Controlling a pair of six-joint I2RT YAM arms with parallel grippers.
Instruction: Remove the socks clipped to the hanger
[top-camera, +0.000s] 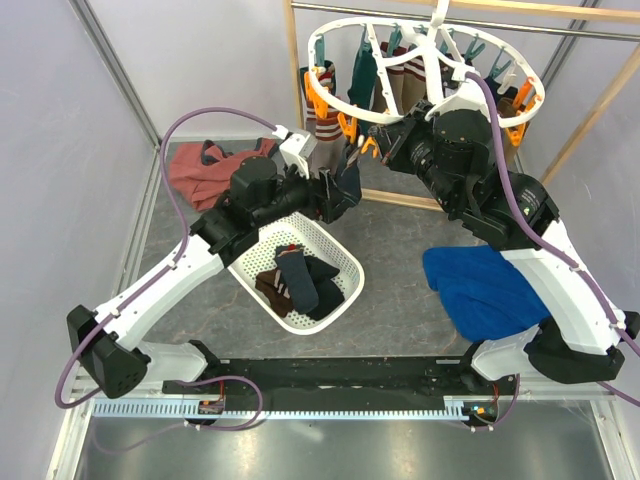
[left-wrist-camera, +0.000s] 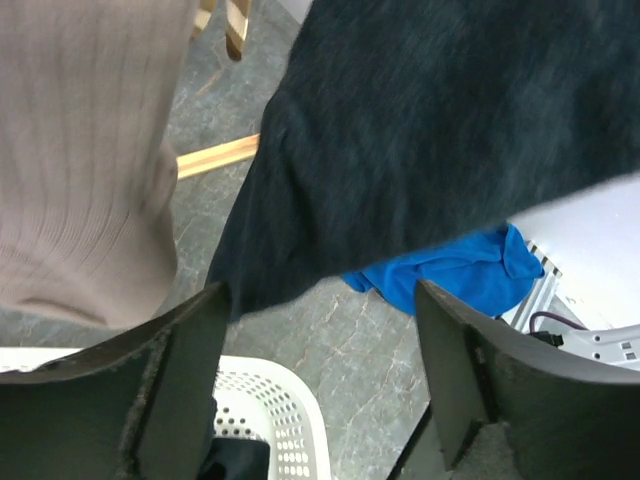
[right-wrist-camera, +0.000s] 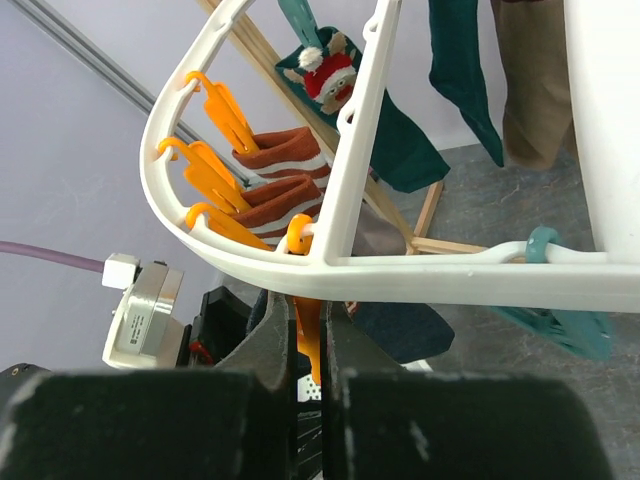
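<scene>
The white oval hanger (top-camera: 335, 98) hangs at the top, with orange and teal clips holding several socks. In the right wrist view its ring (right-wrist-camera: 420, 270) crosses just above my right gripper (right-wrist-camera: 309, 325), which is shut on an orange clip (right-wrist-camera: 312, 335); brown-cream striped socks (right-wrist-camera: 285, 160) and a teal patterned sock (right-wrist-camera: 395, 145) hang beyond. In the top view the right gripper (top-camera: 368, 148) is at the ring's front left. My left gripper (top-camera: 345, 188) is open just below a hanging navy sock (left-wrist-camera: 430, 130), whose lower edge lies between the fingertips (left-wrist-camera: 205, 320). A grey-brown ribbed sock (left-wrist-camera: 80, 150) hangs beside it.
A white perforated basket (top-camera: 345, 258) with several socks stands under the left gripper; it also shows in the left wrist view (left-wrist-camera: 275, 420). A rust-red garment (top-camera: 200, 165) lies far left, a blue cloth (top-camera: 490, 285) right. The wooden rail frame (top-camera: 400, 197) stands behind.
</scene>
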